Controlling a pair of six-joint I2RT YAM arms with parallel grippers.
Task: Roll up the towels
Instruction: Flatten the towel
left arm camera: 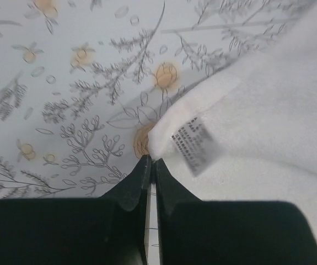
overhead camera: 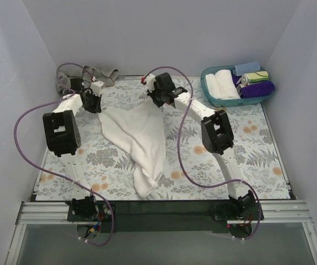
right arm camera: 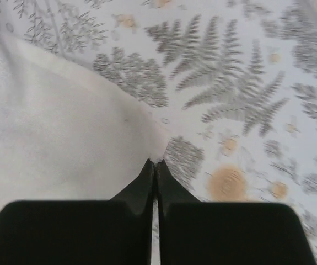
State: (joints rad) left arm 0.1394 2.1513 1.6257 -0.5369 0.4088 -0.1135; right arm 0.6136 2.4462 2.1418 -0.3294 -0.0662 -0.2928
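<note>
A large white towel [overhead camera: 136, 138] lies loosely between my two grippers at the far middle of the table and trails down toward the near edge. My left gripper [overhead camera: 96, 105] is shut on its left corner [left arm camera: 157, 144], next to the care label [left arm camera: 194, 144]. My right gripper [overhead camera: 157, 100] is shut on its right corner [right arm camera: 157, 152]; the towel's body [right arm camera: 48, 138] spreads to the left in the right wrist view. A grey-beige towel [overhead camera: 98, 74] lies crumpled at the far left edge, behind the left arm.
A teal basket [overhead camera: 209, 94] at the far right holds rolled towels: white, blue, striped and purple. The table carries a floral cloth [overhead camera: 246, 149]. White walls close in on the left, back and right. Purple cables loop off both arms.
</note>
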